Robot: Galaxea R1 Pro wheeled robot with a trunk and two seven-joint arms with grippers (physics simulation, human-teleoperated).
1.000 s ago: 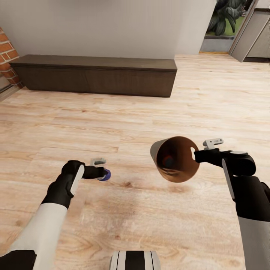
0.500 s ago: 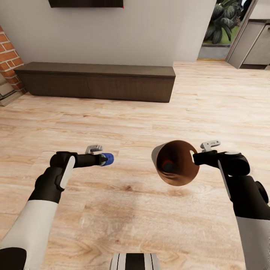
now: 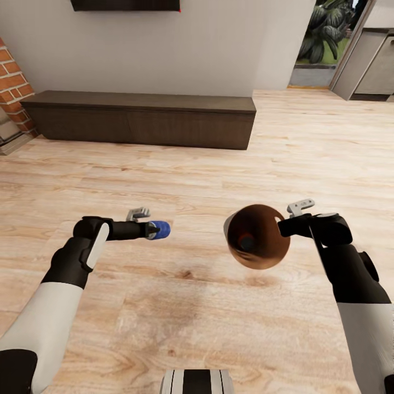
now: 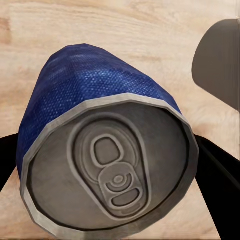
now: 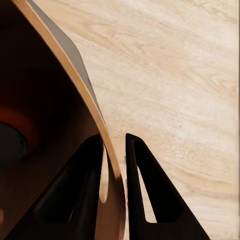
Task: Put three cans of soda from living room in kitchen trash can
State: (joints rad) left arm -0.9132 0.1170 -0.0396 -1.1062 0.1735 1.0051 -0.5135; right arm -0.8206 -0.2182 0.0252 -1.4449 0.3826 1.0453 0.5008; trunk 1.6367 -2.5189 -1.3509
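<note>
Wall television (image 3: 125,5): cut off by top edge. Brick fireplace (image 3: 12,87): cropped at left edge. Cans inside trash can (image 3: 256,236): dim, count indeterminable. Left gripper (image 3: 155,230) fingertips: hidden by blue can (image 3: 160,230).

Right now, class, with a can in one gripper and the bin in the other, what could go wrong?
1. The right gripper pinches only the rim of the tash can, which is tilted with its mouth toward the camera; the can inside could roll out.
2. The left gripper holds the blue can apart from the bin; released now, it would likely land on the floor.
</note>
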